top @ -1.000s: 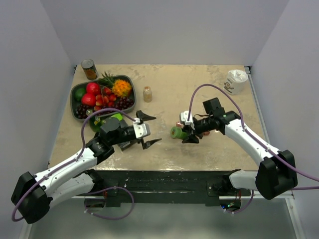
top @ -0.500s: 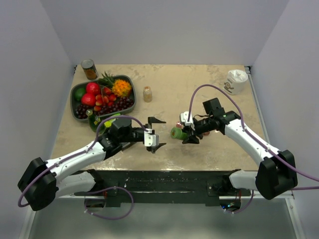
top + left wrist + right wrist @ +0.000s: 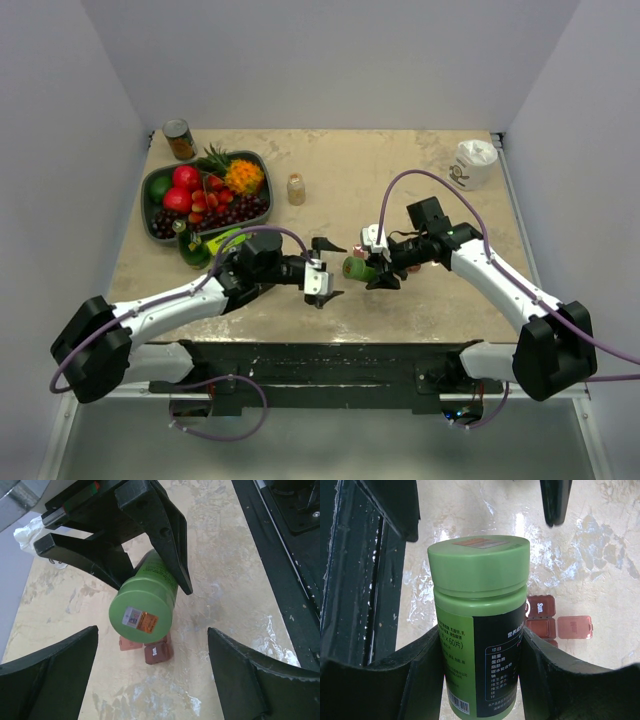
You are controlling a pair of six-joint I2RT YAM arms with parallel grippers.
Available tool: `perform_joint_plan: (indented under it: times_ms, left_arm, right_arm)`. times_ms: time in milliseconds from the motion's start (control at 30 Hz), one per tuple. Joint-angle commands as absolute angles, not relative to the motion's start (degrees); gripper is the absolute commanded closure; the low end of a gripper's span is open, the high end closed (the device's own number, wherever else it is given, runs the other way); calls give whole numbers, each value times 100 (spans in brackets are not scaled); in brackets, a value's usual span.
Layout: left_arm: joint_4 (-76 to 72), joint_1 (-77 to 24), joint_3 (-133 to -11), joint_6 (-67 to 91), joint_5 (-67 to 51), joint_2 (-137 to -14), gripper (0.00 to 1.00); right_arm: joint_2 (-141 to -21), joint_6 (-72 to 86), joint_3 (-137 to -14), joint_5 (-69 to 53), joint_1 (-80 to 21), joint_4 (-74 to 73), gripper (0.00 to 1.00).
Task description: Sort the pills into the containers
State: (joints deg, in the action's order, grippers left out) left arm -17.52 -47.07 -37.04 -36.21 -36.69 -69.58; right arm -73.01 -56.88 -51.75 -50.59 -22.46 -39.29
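My right gripper [image 3: 480, 635] is shut on a green pill bottle [image 3: 477, 575] with its lid on, held lying sideways above the table with the cap [image 3: 352, 267] pointing left. My left gripper [image 3: 152, 637] is open, its fingers [image 3: 55, 665] wide on either side of the bottle's cap end [image 3: 142, 612] and apart from it. Beneath the bottle lie the containers [image 3: 159, 653], a red-brown strip with a "Sun." compartment [image 3: 540, 607] and one lid [image 3: 575, 627] flipped open. No pills are in view.
A dark fruit tray [image 3: 157, 182] stands at the back left with a can [image 3: 179, 139] behind it. A small amber bottle [image 3: 296, 188] stands mid-table and a white cup [image 3: 474, 163] at the back right. The table's dark front edge [image 3: 280, 555] runs close by.
My left arm has swung right until its open jaws face the bottle's cap. The right arm and the bottle have stayed still.
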Motion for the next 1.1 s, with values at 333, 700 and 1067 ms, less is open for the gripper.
perform_joint_plan:
  times_ms: [333,700,1067]
  left_arm:
    - [-1969,-4843,-4561,-3472,-3718,-7620,29]
    - [-1424,-4843,-4956,-510,-3429,-7611,74]
    - [-1361,-4808,-5353,5596,-3322,-8183,75]
  right_arm:
    - [-7277,-5783,-5423,-5309,-2232,-3885,100]
    - [-7286,-5748,-5414,-5256,-2232,-3850,100]
    - [-7295,-5651,-5405,-5177,-2232,-3770,100]
